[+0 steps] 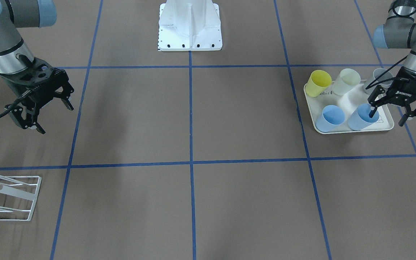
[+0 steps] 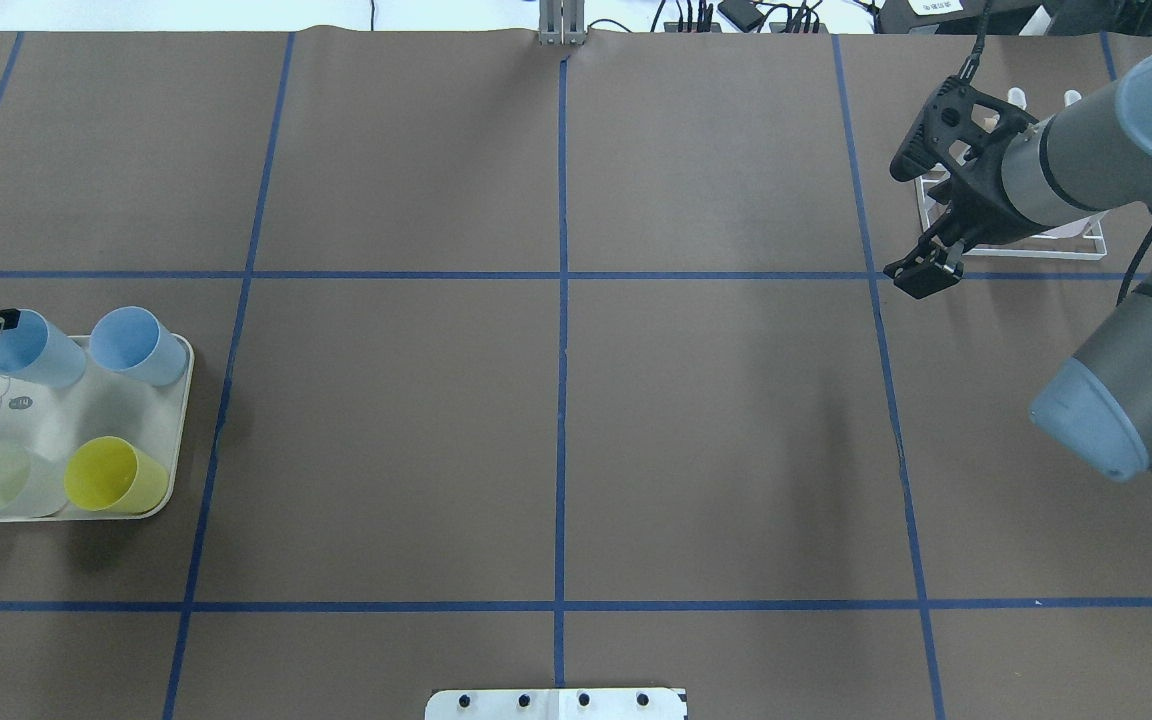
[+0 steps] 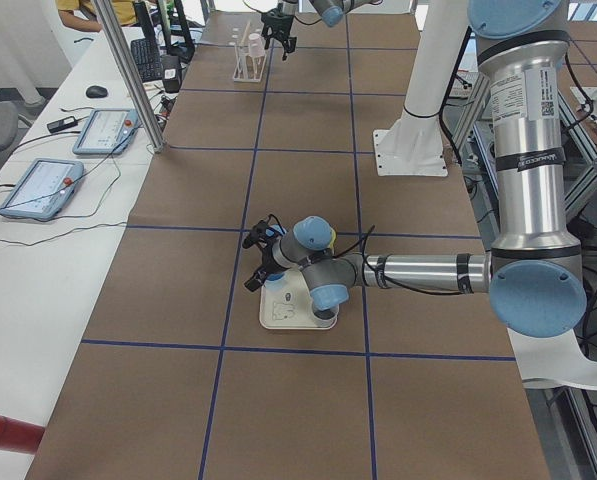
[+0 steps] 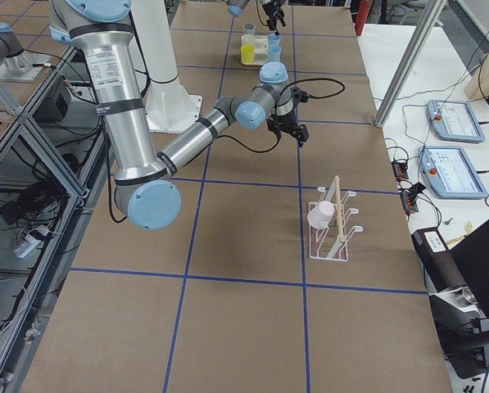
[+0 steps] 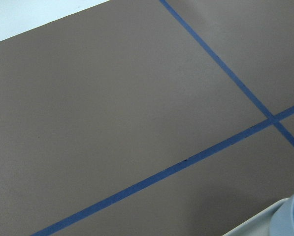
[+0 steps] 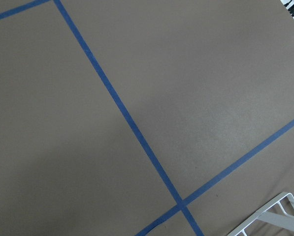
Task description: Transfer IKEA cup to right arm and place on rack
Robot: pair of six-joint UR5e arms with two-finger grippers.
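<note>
Left gripper (image 1: pixel 386 119): jaws spread wide, both fingers still above the blue cup (image 1: pixel 363 117), not clamped. Cup sits on the white tray (image 1: pixel 352 130), at the 9 o'clock edge of the table (image 2: pixel 716 420) in the overhead view. Around that cup, overhead: second blue cup (image 2: pixel 136 345) just beside at 3, yellow cup (image 2: pixel 111 475) at 5, pale cup (image 2: pixel 6 478) at 6, grey cup (image 1: pixel 379 76) at 7, partly out of the picture. Right gripper (image 1: pixel 56 120): wide open, empty, above the table near the rack (image 1: pixel 13 196), which is at 2 o'clock. Pinkish cup (image 4: pixel 319 215) on the rack. White base plate (image 1: pixel 190 36) at the 6 o'clock edge. Blue tape lines (image 2: pixel 562 300) grid the table.
</note>
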